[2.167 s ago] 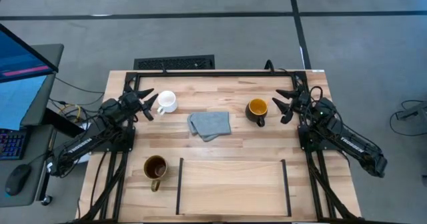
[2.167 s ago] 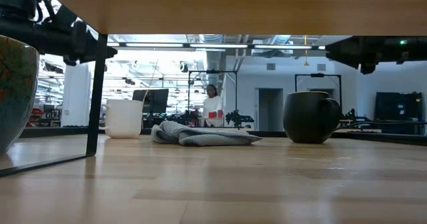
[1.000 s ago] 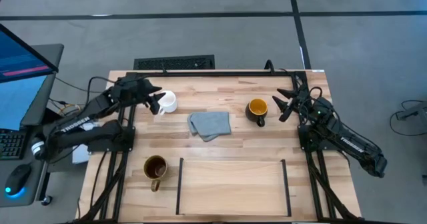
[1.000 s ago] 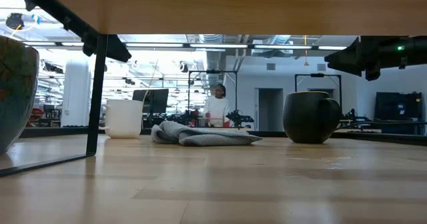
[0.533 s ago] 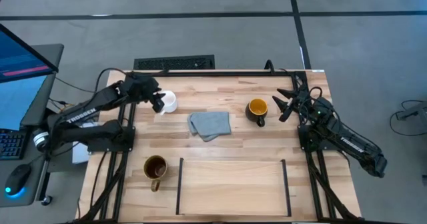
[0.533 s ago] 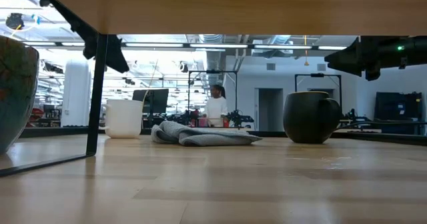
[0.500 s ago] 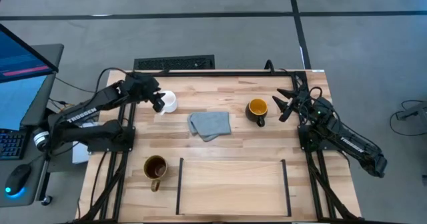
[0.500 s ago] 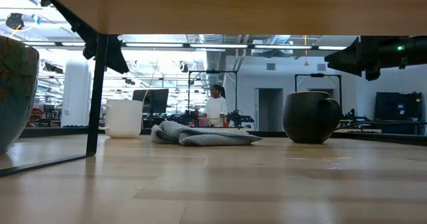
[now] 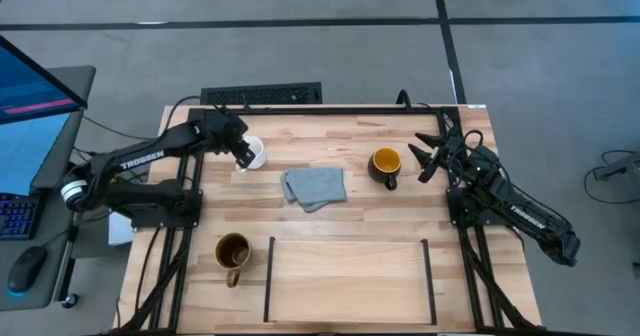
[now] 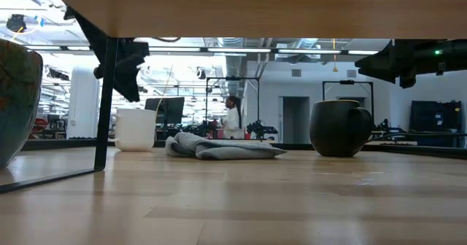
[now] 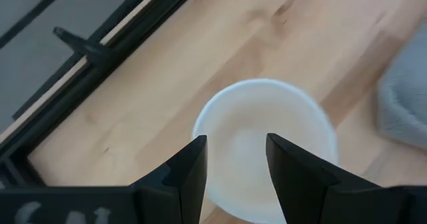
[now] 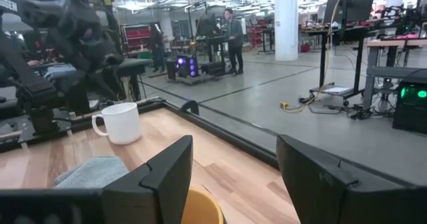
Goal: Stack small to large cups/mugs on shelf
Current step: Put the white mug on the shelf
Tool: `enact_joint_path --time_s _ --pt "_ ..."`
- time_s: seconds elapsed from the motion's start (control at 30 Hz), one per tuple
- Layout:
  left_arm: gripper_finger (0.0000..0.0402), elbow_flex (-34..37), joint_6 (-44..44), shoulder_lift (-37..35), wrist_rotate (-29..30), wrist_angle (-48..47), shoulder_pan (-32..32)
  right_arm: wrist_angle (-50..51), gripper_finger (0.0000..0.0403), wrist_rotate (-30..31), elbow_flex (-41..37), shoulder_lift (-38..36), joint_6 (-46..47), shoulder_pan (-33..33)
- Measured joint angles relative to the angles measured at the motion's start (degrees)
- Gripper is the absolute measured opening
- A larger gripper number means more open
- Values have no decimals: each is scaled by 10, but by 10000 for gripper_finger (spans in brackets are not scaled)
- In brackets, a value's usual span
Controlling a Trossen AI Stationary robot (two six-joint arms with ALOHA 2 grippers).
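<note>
The small white mug point(image 9: 255, 155) stands upright at the far left, its handle toward the left edge. My left gripper point(image 9: 240, 149) is open and points down just above the mug's near rim point(image 11: 263, 144), as the low view point(image 10: 130, 70) also shows. The dark mug with a yellow inside point(image 9: 385, 164) stands at the far right. My right gripper point(image 9: 428, 157) is open beside it, apart from it. The brownish mug point(image 9: 232, 251) stands near the left front. The shelf point(image 9: 348, 281) lies between two black bars.
A crumpled grey cloth point(image 9: 314, 187) lies between the white and dark mugs. A black frame rail point(image 9: 330, 109) runs along the far edge. The shelf's black bars point(image 9: 270, 279) point(image 9: 428, 279) stand upright. People stand in the room beyond the table point(image 12: 232, 37).
My left gripper has gone from beside the white mug toward the table's right and far edge over it, tipped to point down, and come down a little toward its rim. The mugs have stayed in place. My right arm has kept still.
</note>
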State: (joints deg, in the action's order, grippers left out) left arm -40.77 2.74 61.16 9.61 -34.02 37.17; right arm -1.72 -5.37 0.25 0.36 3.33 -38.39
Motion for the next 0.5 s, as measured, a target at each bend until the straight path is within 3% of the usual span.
enact_joint_path --time_s 0.5 --pt "146 0 -3 26 39 -2 40 -1 240 0 0 0 28 0"
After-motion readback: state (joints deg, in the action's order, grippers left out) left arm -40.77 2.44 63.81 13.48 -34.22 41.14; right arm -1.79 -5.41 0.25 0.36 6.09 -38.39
